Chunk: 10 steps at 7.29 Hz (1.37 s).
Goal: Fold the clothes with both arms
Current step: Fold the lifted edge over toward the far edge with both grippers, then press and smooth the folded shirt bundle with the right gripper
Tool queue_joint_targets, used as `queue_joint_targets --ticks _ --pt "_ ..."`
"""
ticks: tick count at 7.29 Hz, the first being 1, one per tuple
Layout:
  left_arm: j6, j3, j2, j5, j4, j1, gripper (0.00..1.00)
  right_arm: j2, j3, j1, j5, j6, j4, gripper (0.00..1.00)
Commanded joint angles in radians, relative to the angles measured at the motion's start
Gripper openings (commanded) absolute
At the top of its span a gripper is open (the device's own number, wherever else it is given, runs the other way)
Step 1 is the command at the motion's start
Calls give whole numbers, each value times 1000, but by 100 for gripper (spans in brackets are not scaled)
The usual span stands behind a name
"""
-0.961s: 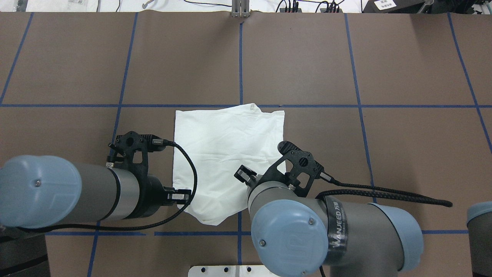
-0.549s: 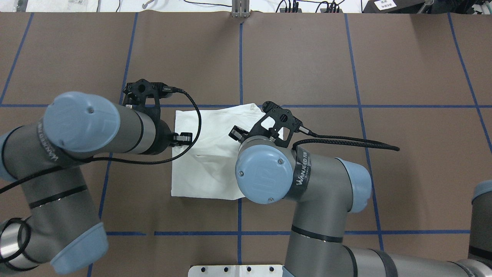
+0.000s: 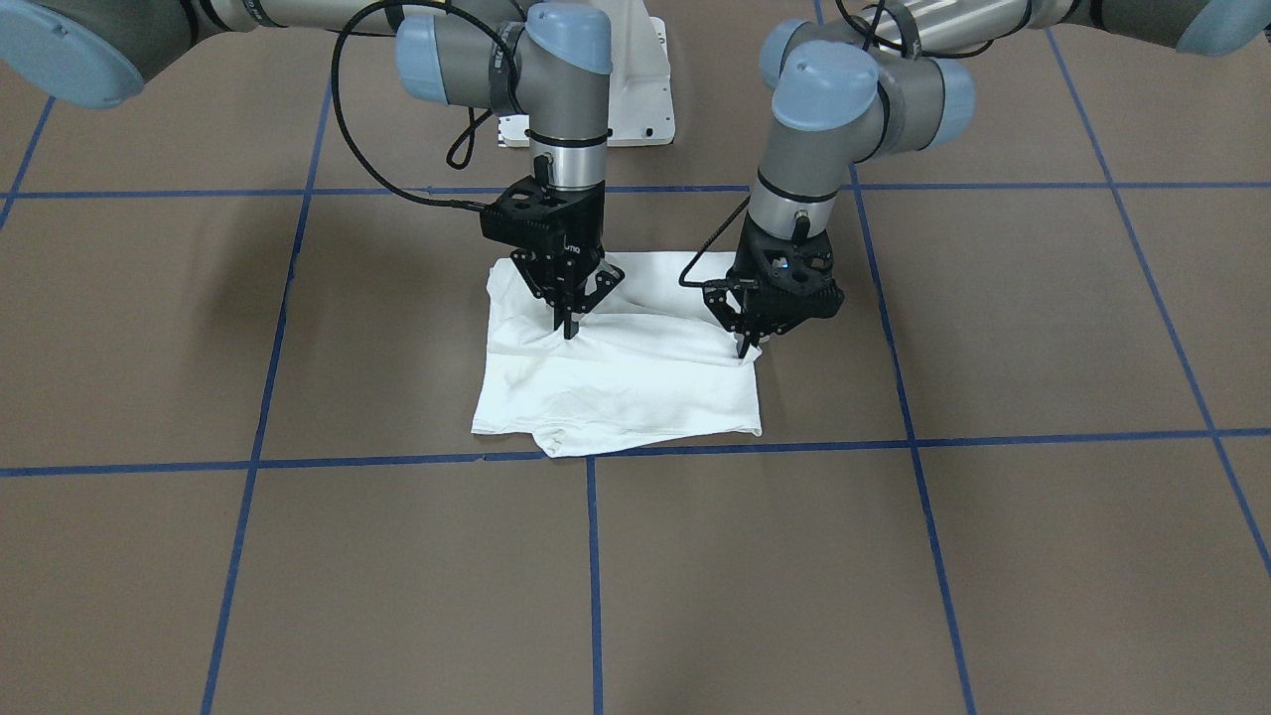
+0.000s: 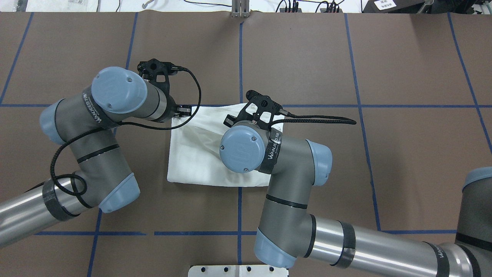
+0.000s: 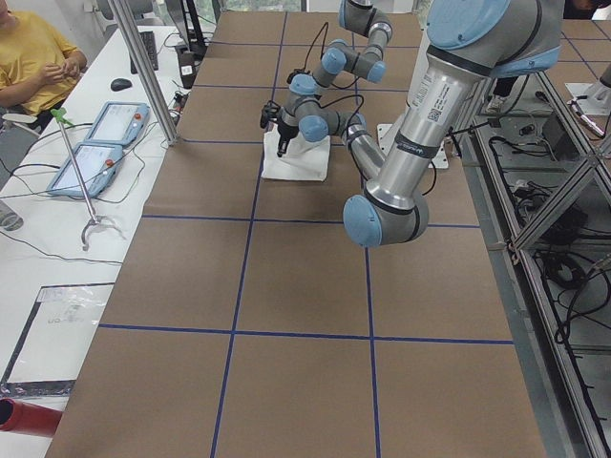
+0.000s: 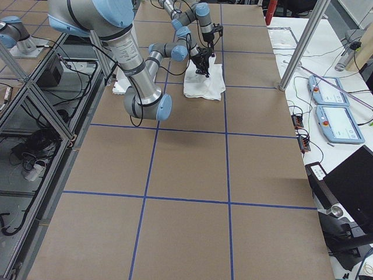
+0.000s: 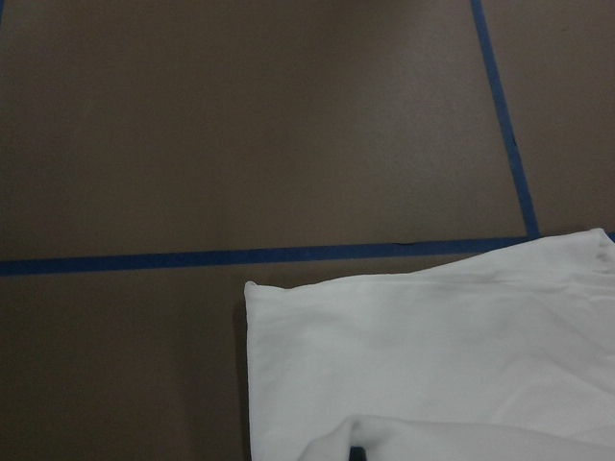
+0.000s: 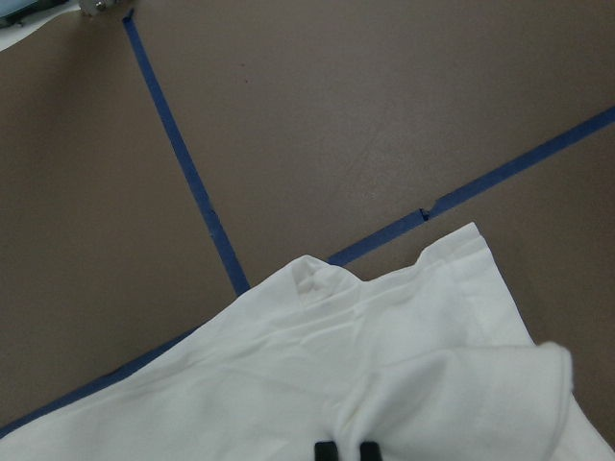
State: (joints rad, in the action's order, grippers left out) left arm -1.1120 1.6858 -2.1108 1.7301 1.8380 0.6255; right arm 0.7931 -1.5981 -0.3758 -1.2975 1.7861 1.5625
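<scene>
The clothes (image 3: 616,387) are one white shirt, folded into a rough rectangle on the brown table and also seen from above (image 4: 192,157). My left gripper (image 3: 744,345) points straight down at the shirt's edge on that view's left and is shut on a pinch of the top layer. My right gripper (image 3: 568,328) leans over the other side, shut on a gathered ridge of the same layer. From above, both grippers are visible beyond their wrists. The right wrist view shows dark fingertips (image 8: 327,449) close together behind bunched cloth (image 8: 404,384).
Blue tape lines (image 4: 240,57) divide the table into squares. The white pedestal base (image 3: 635,89) stands at the robot's side. A seated person (image 5: 29,57), two pendants (image 5: 105,134) and a metal pole (image 5: 143,67) are beside the far long edge.
Both arms have swung forward, away from the robot's base, carrying the shirt's near edge up and over toward its far edge. The shirt's outline is now shorter.
</scene>
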Motion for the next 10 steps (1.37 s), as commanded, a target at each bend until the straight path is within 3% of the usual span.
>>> queue_joint_targets --ticks 1,2,3,5,6,7,10 --pt "85 -46 2 -1 64 17 99 -11 29 -38 -66 -95 -36 100" --pt "172 -26 14 9 63 66 100 -32 26 -72 -148 -125 -27 100" --pt "278 -18 17 25 66 109 100 -41 29 -74 -158 -135 -29 100" --pt "314 -2 55 74 70 145 100 -49 58 -4 -116 -137 -29 100" --pt "314 -1 55 74 69 145 100 -87 135 18 -65 -137 -32 100" --pt "313 -1 55 74 69 145 100 -139 227 5 -57 -154 -36 100" --pt "301 -1 58 72 70 143 100 -146 288 -112 -62 -149 -39 93"
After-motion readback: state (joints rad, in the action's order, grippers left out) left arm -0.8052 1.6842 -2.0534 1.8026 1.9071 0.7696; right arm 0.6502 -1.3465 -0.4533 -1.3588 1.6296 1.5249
